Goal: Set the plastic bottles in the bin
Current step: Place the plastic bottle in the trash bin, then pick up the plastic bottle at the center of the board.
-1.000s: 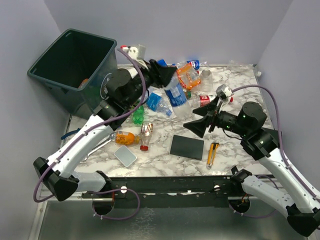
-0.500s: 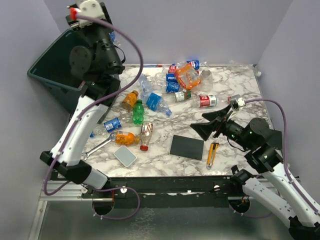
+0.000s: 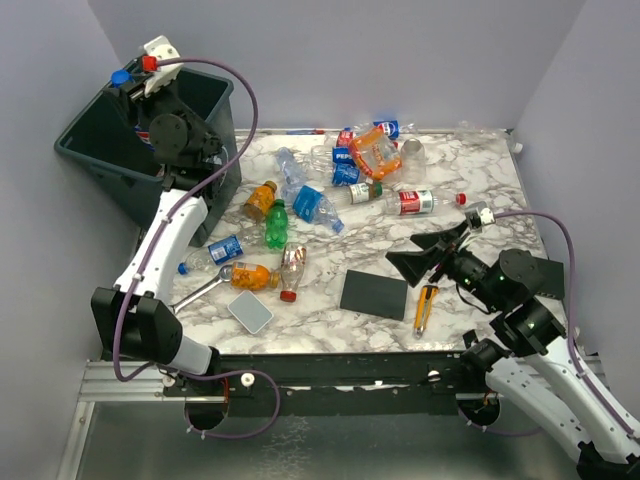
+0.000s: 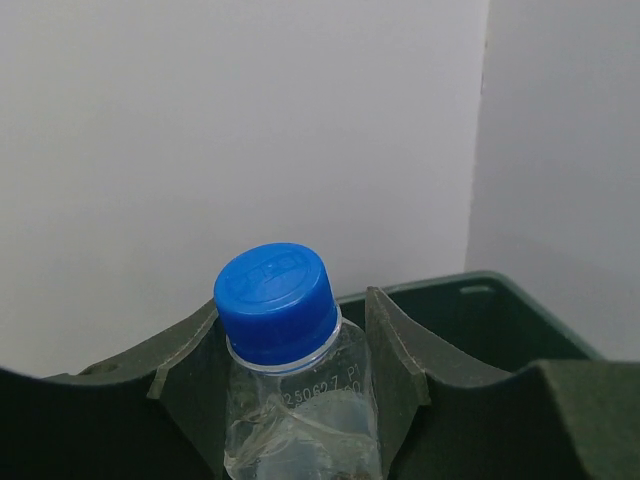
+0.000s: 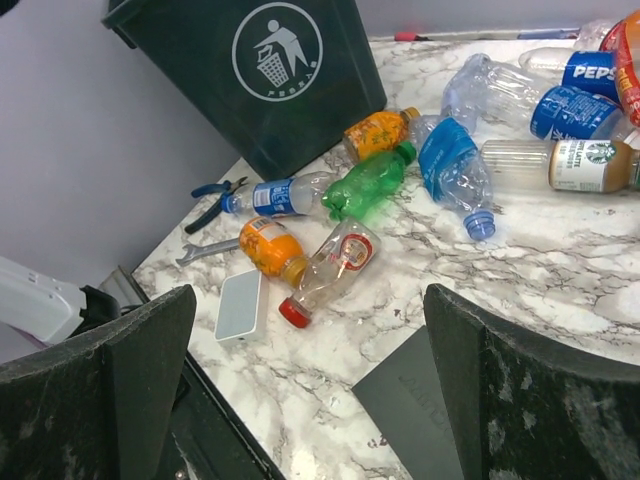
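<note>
Above the bin (image 3: 108, 185) at the far left corner of the desk (image 3: 320, 322): left gripper (image 3: 128, 84) raised over the bin's open top, jaws partly closed and clamped on the neck of a clear bottle (image 4: 290, 420), its blue cap (image 4: 274, 298) sticking up between the fingers. How far the bottle's body reaches below the rim, cannot tell. Right gripper (image 3: 418, 258) spread fully wide, holding nothing, hovering over the near right part of the desk, just beside a black pad (image 3: 374, 294) and a yellow knife (image 3: 426, 306). Other bottles (image 3: 276, 224) lie scattered from the far edge to the desk's middle; a few lie near the bin's base by the left edge
</note>
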